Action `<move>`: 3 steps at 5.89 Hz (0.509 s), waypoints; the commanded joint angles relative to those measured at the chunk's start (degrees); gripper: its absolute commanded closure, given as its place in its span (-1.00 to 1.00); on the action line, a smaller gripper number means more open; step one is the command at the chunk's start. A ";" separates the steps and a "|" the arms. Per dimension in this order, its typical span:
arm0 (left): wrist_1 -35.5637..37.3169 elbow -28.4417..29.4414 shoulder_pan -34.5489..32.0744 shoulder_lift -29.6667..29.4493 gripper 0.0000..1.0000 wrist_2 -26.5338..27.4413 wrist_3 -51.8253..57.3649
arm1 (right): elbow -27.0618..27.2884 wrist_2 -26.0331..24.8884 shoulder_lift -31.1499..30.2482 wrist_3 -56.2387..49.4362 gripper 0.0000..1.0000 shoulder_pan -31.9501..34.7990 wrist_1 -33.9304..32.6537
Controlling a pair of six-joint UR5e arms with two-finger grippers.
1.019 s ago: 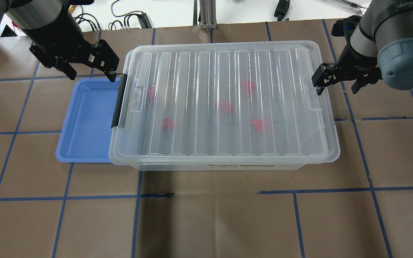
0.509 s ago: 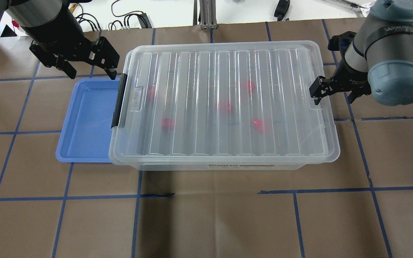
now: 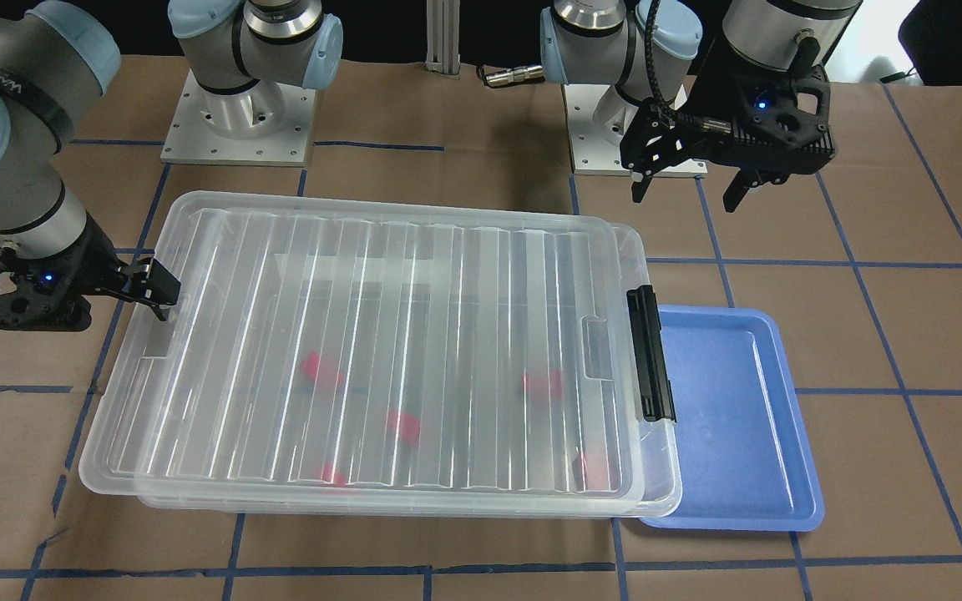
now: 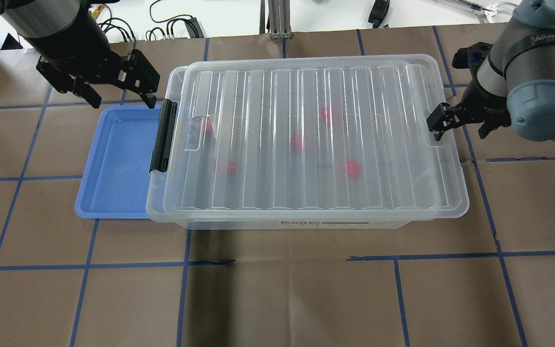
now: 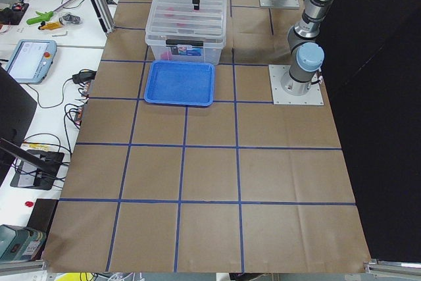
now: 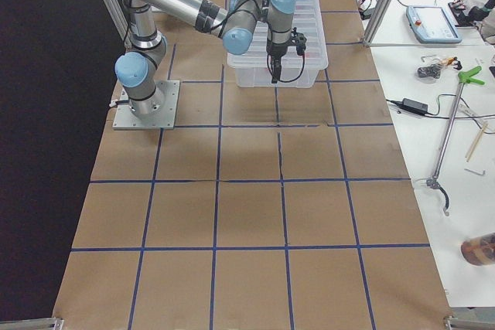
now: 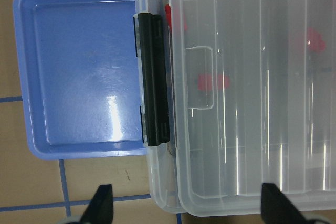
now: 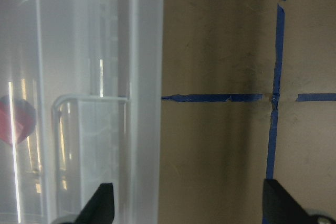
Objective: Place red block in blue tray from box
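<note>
taped brown-paper table (image 4: pixel 277 299): right gripper (image 4: pixel 458 131), jaws wide, straddles ribbed clear plastic lid (image 4: pixel 306 144) edge, likely to slide it off; left gripper (image 4: pixel 123 99) hovers wide-open.

Bright, even overhead light. White glare streaks run along the ribs of the clear lid (image 3: pixel 381 351), smearing the red blocks (image 4: pixel 297 140) beneath into soft smudges. A glossy highlight sits on the blue tray (image 7: pixel 113 114). The box (image 4: pixel 306 222) casts a faint shadow on the surface (image 4: pixel 282 299). The right wrist view is soft close up.
</note>
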 commanded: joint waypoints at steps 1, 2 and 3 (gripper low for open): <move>0.54 -0.13 0.10 -0.53 -0.98 -0.02 0.67 | -0.24 0.10 -0.01 -4.08 -1.00 -2.69 -0.72; 0.54 -0.30 -0.07 -0.79 -0.98 0.50 0.67 | -0.24 0.28 -0.01 -6.27 -1.00 -4.36 -0.73; 0.54 -0.48 -0.08 -0.70 -0.98 0.50 2.67 | -0.33 0.28 -0.01 -8.64 -1.00 -5.68 -0.73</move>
